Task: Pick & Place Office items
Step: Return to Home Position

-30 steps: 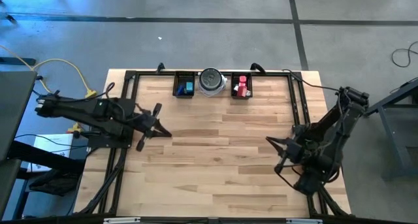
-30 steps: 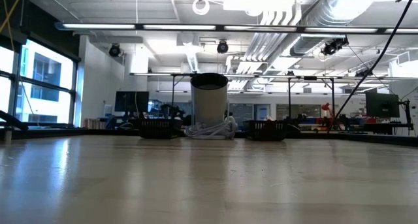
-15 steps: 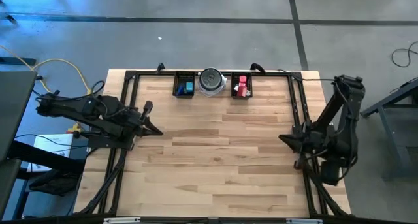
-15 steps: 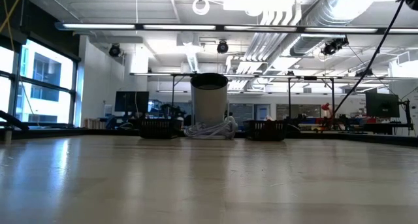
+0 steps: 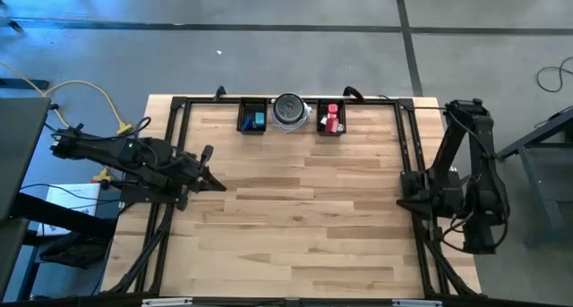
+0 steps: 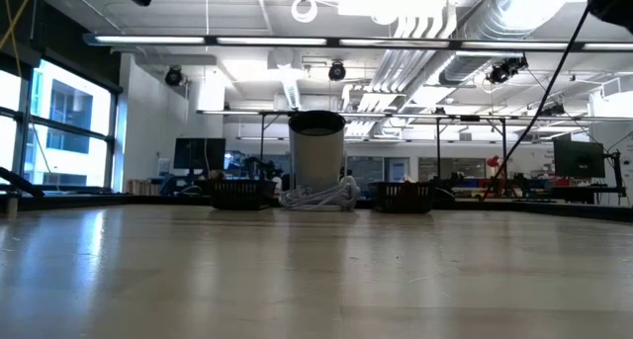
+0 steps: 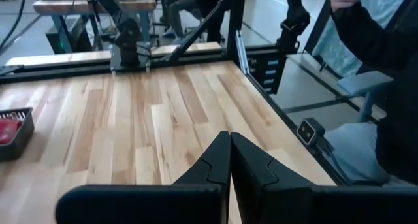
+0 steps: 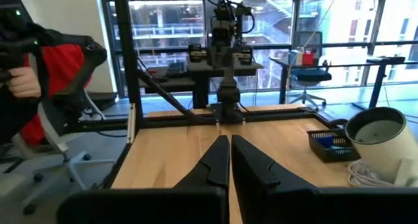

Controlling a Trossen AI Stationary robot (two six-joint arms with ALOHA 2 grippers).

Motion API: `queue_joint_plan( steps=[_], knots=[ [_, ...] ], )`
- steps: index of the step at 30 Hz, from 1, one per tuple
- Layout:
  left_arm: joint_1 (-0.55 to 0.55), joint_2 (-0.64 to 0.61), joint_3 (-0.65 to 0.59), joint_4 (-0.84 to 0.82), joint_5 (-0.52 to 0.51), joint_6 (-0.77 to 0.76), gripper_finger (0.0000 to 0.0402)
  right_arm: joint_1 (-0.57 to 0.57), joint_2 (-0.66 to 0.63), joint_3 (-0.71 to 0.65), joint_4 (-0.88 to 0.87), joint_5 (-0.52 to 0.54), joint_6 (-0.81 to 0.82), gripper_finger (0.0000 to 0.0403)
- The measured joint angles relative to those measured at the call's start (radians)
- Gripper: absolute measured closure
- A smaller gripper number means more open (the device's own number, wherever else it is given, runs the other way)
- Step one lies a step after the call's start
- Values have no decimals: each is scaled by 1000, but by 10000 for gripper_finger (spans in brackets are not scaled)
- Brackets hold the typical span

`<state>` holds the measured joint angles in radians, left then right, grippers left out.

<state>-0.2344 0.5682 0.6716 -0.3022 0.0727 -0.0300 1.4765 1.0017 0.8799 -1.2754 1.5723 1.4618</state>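
Light wooden plank desk [image 5: 295, 217], nothing loose on its open middle. Office items are all at the far edge: small blue block-like item [image 5: 259, 120] in the left black rectangular tray [image 5: 243, 119], small red block-like item [image 5: 331, 123] with a pink piece just beside it in the right black rectangular tray [image 5: 340, 128]; the other pieces are too small to sort. Tall round white bin sits between the trays

Left tool [image 7: 230, 138] is at the desk's left edge with its fingers pressed tip to tip, holding nothing. Right tool [image 8: 230, 140] is at the right edge, also fully closed and empty, arm folded up over its base

Key relation: the trays lie toward the far edge from both tools and well apart from them; left arm is nearer the left tray, right arm nearer the right one. Judging by the bare desk, placing looks done and only parking the arms remains; no item sits in either tool's way
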Motion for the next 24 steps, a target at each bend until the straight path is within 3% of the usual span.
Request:
queue_joint_plan(
  steps=[5,8,14,18,21,23,24],
  knots=[
    [0,0,0,28,0,11,401,-16,-2,0,59,-1,-71,400],
    [0,0,0,31,-23,25,401,-89,-10,0,127,-1,-140,400],
    [1,0,0,34,-181,24,401,-322,-15,1,280,-1,-471,400],
    [1,0,0,37,-187,25,401,-490,-18,1,451,-1,-534,400],
    [0,2,0,41,-188,29,401,-627,-9,1,577,-1,-722,400],
    [0,2,0,44,-187,29,401,-733,11,1,696,-73,-916,400],
    [0,2,0,42,-187,29,401,-791,14,1,766,-173,-1025,400]
  ],
)
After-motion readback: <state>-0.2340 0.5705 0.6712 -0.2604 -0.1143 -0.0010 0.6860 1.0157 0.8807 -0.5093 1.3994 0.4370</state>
